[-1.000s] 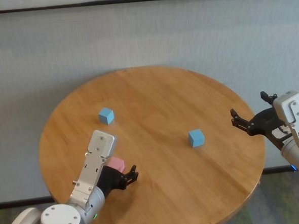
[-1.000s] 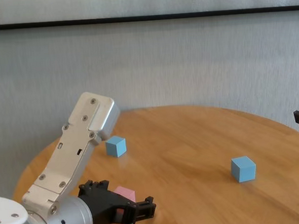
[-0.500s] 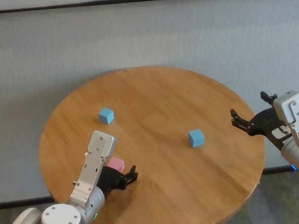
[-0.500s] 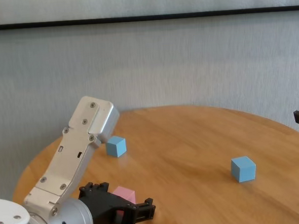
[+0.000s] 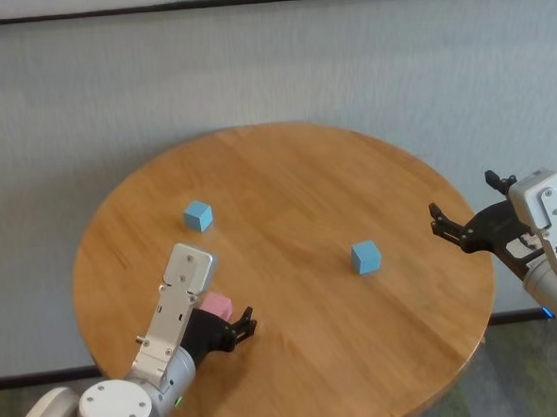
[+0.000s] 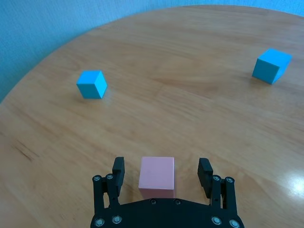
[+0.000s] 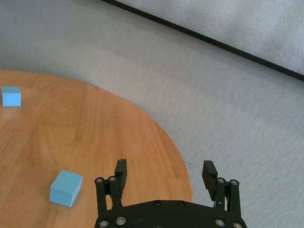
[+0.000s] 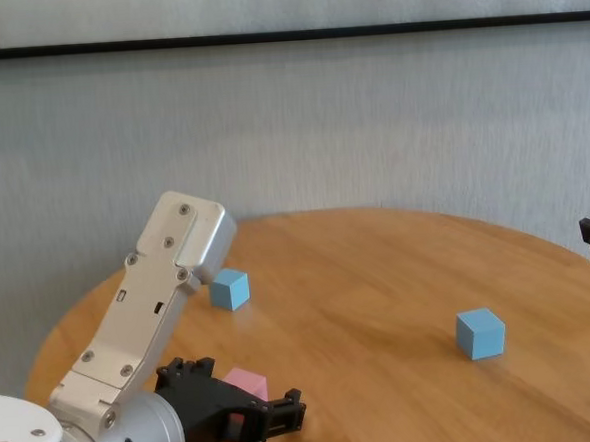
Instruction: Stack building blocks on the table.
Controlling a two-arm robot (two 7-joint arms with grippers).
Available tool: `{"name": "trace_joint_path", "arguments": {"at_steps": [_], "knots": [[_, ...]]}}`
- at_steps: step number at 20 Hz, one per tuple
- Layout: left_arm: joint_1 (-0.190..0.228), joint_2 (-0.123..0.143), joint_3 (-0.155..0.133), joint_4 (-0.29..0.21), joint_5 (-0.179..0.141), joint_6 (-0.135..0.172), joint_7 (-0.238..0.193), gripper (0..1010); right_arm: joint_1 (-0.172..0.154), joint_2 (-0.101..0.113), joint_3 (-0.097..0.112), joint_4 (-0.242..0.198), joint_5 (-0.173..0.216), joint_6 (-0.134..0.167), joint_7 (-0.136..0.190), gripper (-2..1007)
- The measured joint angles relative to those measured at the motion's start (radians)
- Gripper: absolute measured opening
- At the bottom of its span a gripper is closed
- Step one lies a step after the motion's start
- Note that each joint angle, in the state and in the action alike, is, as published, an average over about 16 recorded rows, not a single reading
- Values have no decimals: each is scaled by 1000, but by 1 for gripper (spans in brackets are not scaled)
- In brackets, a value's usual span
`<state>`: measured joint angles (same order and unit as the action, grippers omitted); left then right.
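Table (image 5: 286, 170): round, glossy honey-brown wood grain; taken as the landmark for all entries below.

Pink block (image 6: 157, 176): seated on the table a little left of its centre, as viewed from the head camera. It is framed between the fingers of the left gripper (image 6: 163, 174), whose jaws are spread wide, with a gap visible on each side of the cube; no contact by the fingers is seen. The same block is also recorded in the head view (image 5: 216, 305) and the chest view (image 8: 247, 382).

Left blue block (image 5: 198, 215): placed on the table's left portion, farther back than the pink block and well apart from it.

Right blue block (image 5: 365, 256): placed right of the table's centre, well apart from both other cubes. No block is stacked on another.

Right gripper (image 7: 165, 175): held off the table's right edge, above the floor, its jaws parted and nothing between them; also noted in the head view (image 5: 465, 218).
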<state>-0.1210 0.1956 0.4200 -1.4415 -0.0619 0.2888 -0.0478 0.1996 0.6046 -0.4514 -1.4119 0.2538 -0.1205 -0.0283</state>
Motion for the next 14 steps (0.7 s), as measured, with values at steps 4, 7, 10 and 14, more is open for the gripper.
{"name": "trace_joint_path", "arguments": {"at_steps": [4, 7, 10, 14], "knots": [[1, -4, -5, 2, 9, -6, -3, 1000, 0, 0, 0, 0, 0, 0, 0, 1001], [2, -7, -8, 4, 16, -9, -6, 1000, 0, 0, 0, 0, 0, 0, 0, 1001], [3, -10, -12, 5, 21, -10, -9, 1000, 0, 0, 0, 0, 0, 0, 0, 1001], [4, -16, -18, 8, 28, -9, -15, 1000, 0, 0, 0, 0, 0, 0, 0, 1001]]}}
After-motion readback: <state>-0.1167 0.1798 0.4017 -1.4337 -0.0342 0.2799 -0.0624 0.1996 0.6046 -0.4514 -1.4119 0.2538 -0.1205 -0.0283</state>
